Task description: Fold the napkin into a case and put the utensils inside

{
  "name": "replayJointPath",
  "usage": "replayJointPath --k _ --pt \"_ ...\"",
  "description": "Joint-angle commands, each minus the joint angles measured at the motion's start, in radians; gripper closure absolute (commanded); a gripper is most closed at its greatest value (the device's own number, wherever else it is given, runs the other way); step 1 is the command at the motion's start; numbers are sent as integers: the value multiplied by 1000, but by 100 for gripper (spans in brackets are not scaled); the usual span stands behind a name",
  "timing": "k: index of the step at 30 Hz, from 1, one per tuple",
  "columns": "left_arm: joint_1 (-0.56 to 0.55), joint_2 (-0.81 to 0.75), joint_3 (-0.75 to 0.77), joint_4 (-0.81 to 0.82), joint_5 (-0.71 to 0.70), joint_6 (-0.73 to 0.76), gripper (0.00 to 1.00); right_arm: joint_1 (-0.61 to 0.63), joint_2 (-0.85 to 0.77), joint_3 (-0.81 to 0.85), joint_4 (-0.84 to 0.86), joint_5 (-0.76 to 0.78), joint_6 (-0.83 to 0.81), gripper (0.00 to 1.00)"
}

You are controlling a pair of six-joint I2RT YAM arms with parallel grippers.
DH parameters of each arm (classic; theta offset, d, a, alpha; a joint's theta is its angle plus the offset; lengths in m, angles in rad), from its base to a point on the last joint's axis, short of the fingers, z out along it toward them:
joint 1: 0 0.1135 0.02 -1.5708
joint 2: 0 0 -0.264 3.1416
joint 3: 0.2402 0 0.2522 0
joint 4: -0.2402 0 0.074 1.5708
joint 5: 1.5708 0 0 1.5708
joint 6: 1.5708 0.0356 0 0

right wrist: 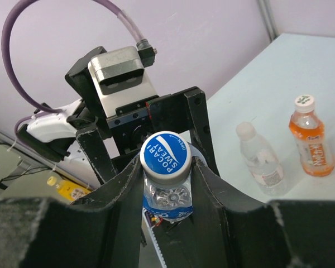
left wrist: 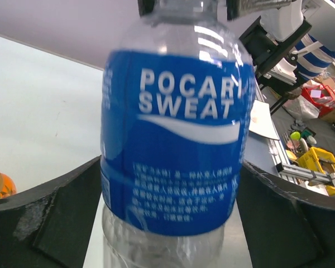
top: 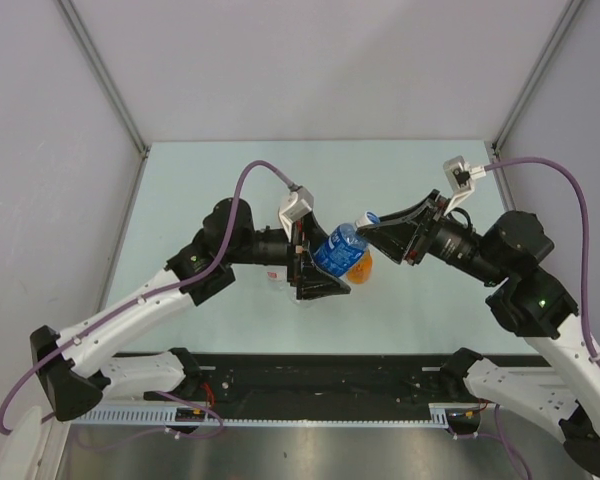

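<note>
Our left claw [left wrist: 173, 229] is open around the bottle [left wrist: 176, 145], 1 black finger [left wrist: 50, 218] on each side of the blue label. Our right claw [right wrist: 167, 187] meets the same bottle from the other end. Its 2 fingers [right wrist: 120, 195] sit narrow around the neck just under the blue cap [right wrist: 166, 154], and they look pressed against it.

From above, the bottle hangs tilted between the 2 arms, off the table [top: 430, 300].

We judge the step in hand to be a handover of this bottle from the right claw to the left. That does not fit the stated task.

To do it well:
- We would make the left hold firm but not crushing, since the clear plastic looks thin and would buckle.
- We would keep the right wrist lined up with the bottle's long axis, so the handover does not bend the neck.
- We would open the right fingers only once the left claw has closed on the bottle.

The napkin and the utensils appear in none of our 3 views, so we cannot say where they are or how they look.

Beyond the claws, a small clear bottle [right wrist: 261, 162] and an orange drink bottle [right wrist: 311, 139] stand upright on the table, near each other but apart.
</note>
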State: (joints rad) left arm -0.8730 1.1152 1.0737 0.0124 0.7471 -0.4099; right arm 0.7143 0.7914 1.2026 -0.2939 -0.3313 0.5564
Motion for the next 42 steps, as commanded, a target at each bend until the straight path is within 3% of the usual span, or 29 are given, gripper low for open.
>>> replayJointPath --k 1,18,28,31,35,37,38,39,40,42 --pt "-7 -43 -12 -5 -20 34 1 4 -27 5 21 55 -36 100" --pt "-7 -52 -52 129 -54 -17 12 4 -55 -43 52 41 -3 100" --pt "-17 -37 -67 155 -35 -23 32 5 -57 -60 70 32 13 100" --pt "-21 -32 -67 155 -37 -18 42 5 -54 -66 79 25 20 100" --pt "-24 -29 -66 146 -35 -4 65 5 -49 -69 78 21 19 100" --pt "-24 -31 -67 133 -37 6 70 5 -50 -69 76 21 14 100" --pt "-24 -35 -69 130 -38 9 71 5 -50 -67 75 21 14 93" --pt "-24 -38 -72 123 -48 17 73 5 -50 -69 75 23 14 77" --pt "-26 -41 -72 117 -55 23 77 4 -50 -67 70 24 11 43" --pt "-24 -51 -74 92 -78 45 82 2 -58 -67 59 38 13 21"
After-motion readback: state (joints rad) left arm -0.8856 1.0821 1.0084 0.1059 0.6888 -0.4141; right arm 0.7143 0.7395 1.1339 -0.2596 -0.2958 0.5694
